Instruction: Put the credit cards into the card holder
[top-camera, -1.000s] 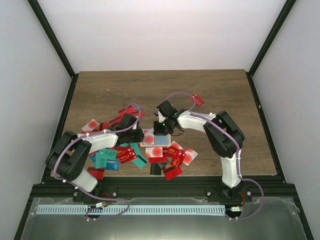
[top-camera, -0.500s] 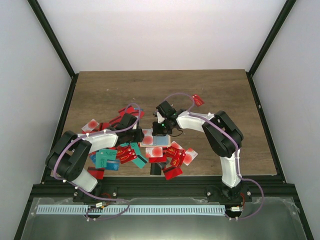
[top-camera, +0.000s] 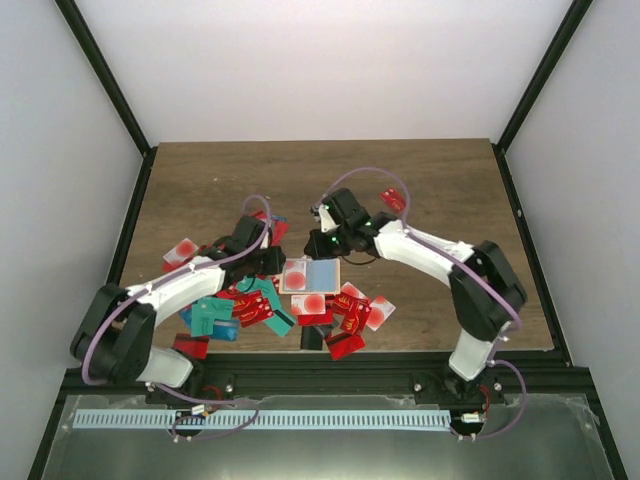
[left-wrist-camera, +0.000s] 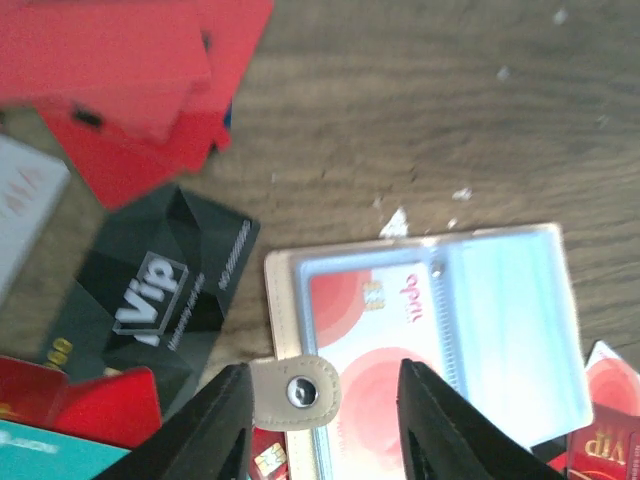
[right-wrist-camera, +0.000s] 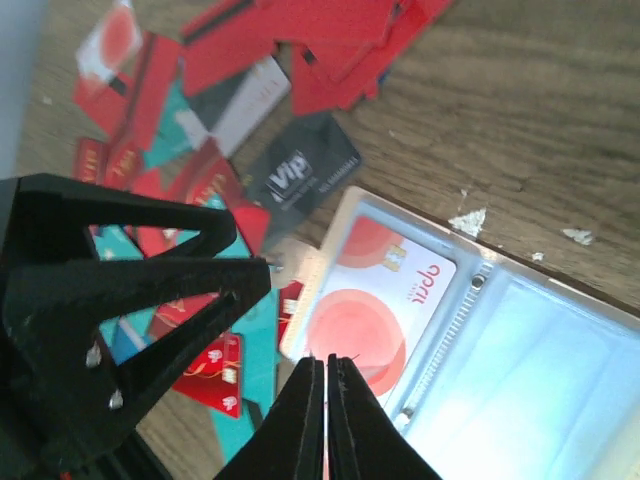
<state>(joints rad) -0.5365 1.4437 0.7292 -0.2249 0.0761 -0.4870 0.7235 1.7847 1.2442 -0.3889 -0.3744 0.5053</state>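
Card holder (left-wrist-camera: 505, 300) lies open mid-table among the credit cards (top-camera: 255, 308) with a white-and-red card (left-wrist-camera: 365, 330) in one pocket: left gripper (left-wrist-camera: 322, 375) is spread astride the snap tab (left-wrist-camera: 295, 392), holder at its 1 o'clock, and right gripper (right-wrist-camera: 326, 362) is pressed together, empty, holder at its 2 o'clock.
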